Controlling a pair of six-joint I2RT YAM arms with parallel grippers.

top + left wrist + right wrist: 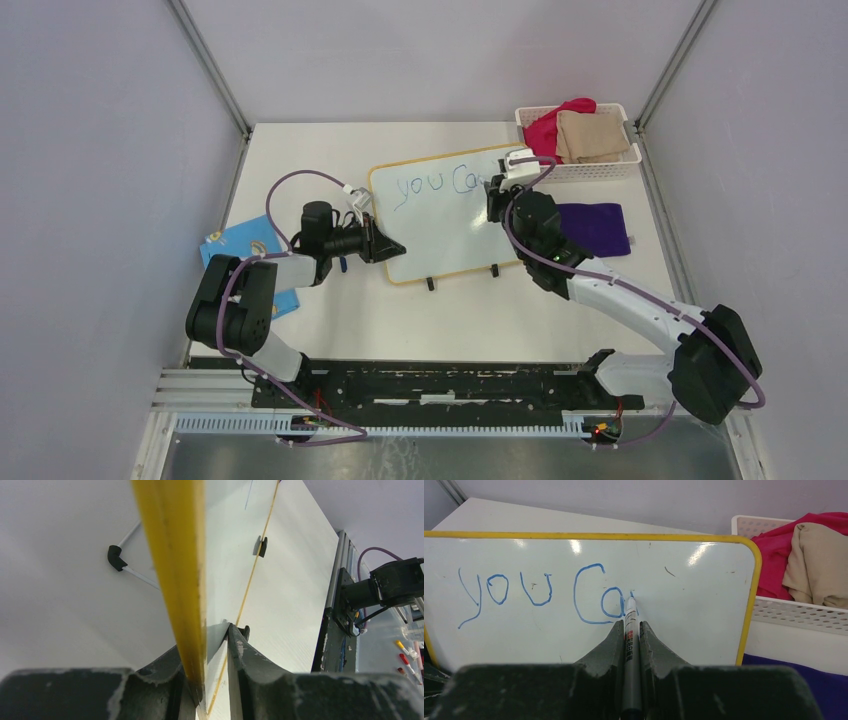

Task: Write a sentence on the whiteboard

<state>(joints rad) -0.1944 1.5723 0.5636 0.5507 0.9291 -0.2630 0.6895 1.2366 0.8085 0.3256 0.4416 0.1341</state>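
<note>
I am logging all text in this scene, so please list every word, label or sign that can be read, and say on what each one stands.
"you Ca": blue handwriting on the whiteboard; the second word looks unfinished.
Label on the marker: red and black print, too small to read.
Print on the blue card: a pale shape, too blurred to read.
Nothing else readable is in view.

White table with whiteboard, basket, cloth, card
</note>
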